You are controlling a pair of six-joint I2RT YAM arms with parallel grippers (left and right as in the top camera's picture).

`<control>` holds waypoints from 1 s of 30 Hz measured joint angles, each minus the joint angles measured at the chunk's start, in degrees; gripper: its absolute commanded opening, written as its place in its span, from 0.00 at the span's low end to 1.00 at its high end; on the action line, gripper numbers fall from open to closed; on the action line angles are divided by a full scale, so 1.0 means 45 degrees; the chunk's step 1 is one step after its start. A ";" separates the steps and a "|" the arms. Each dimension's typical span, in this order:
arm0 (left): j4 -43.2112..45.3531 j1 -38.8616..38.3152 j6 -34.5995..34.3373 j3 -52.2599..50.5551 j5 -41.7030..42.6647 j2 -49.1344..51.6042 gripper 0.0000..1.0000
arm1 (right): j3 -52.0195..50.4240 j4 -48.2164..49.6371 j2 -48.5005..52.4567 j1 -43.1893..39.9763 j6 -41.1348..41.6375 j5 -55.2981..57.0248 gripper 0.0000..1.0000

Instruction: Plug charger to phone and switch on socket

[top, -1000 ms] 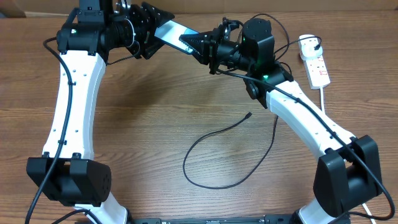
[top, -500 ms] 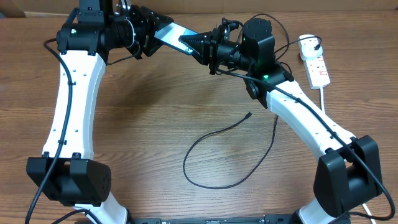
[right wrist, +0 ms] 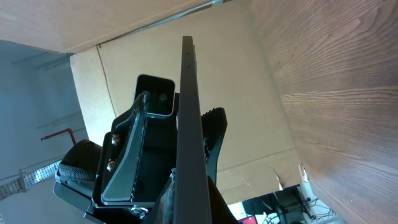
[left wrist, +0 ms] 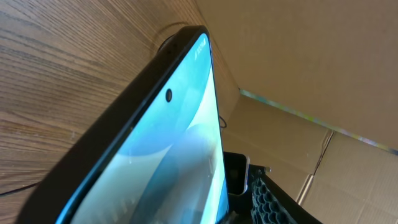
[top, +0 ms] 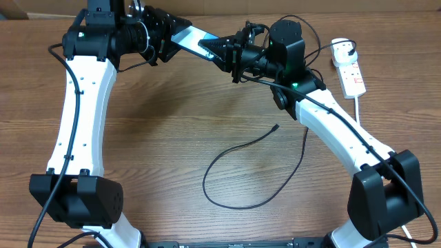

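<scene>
Pinching the phone (top: 190, 35) from one end, right pincer holds it aloft, left pincer (top: 169, 32) part open around the other; little has shifted.

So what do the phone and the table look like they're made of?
The phone: glossy glass front, going by the smooth reflections, with a dark satin frame, metal or plastic, cannot tell. The table: brown wood grain, matte; solid wood or laminate, unclear.
</scene>
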 measured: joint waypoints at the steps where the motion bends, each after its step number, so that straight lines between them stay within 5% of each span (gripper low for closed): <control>1: 0.0000 0.0000 0.0005 0.0000 0.0000 0.0000 0.45 | 0.0000 -0.0005 0.0000 0.0005 0.0000 0.0019 0.05; 30: 0.0005 0.0000 0.0005 -0.0044 0.0107 0.0019 0.40 | 0.0000 0.0015 0.0000 0.0209 0.0019 0.0520 0.05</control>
